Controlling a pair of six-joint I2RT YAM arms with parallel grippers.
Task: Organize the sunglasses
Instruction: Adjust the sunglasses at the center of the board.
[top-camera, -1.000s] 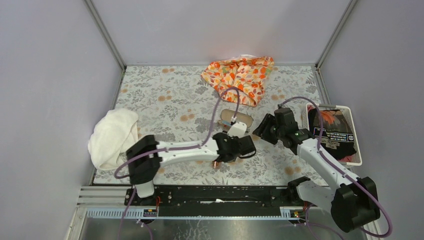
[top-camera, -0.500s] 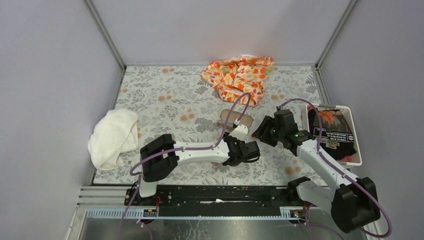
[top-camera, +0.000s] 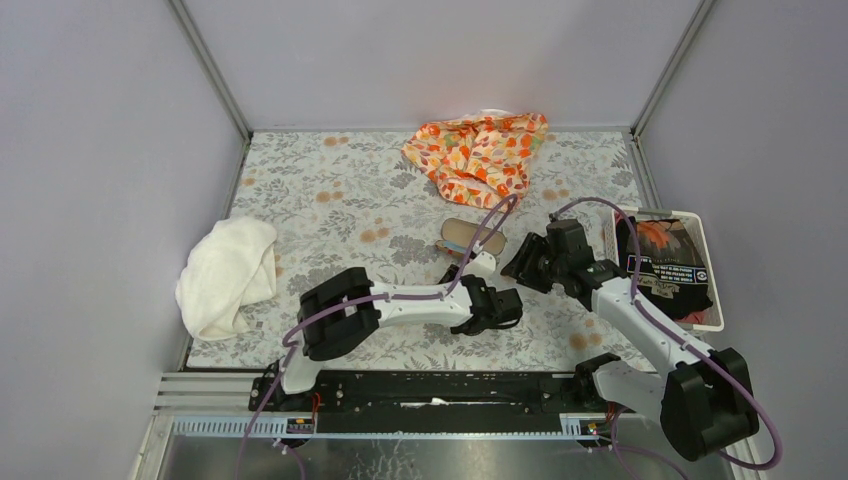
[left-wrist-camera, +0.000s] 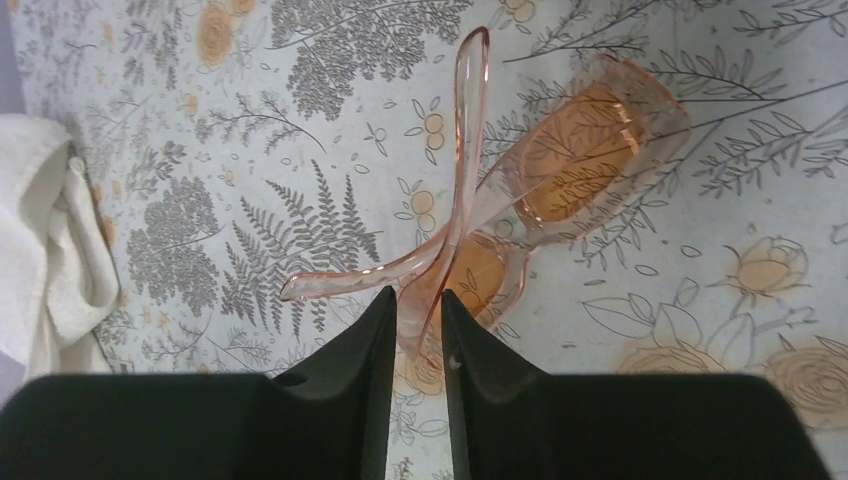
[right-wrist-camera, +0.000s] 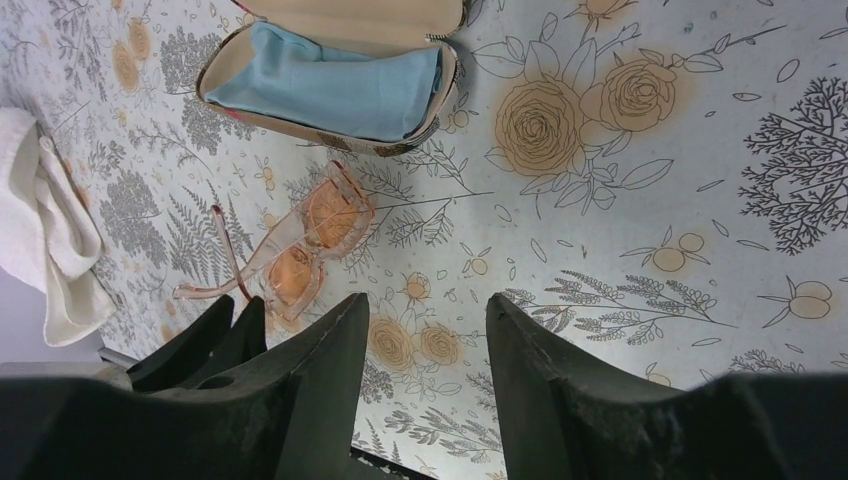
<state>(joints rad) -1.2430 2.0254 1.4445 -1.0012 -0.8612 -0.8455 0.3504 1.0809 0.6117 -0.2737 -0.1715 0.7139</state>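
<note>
The left gripper (left-wrist-camera: 418, 296), jaws nearly together, is pinching the sunglasses (left-wrist-camera: 585, 135) lying lower left of the open case (right-wrist-camera: 345, 20), likely to lift them in, while the right gripper (right-wrist-camera: 428, 302) is hovering open and empty.

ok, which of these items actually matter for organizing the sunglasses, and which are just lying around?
Job: sunglasses; left end effector closed around their frame; likely the open case with its blue cloth.
Lying about: white towel; orange patterned cloth; white bin of dark items.
</note>
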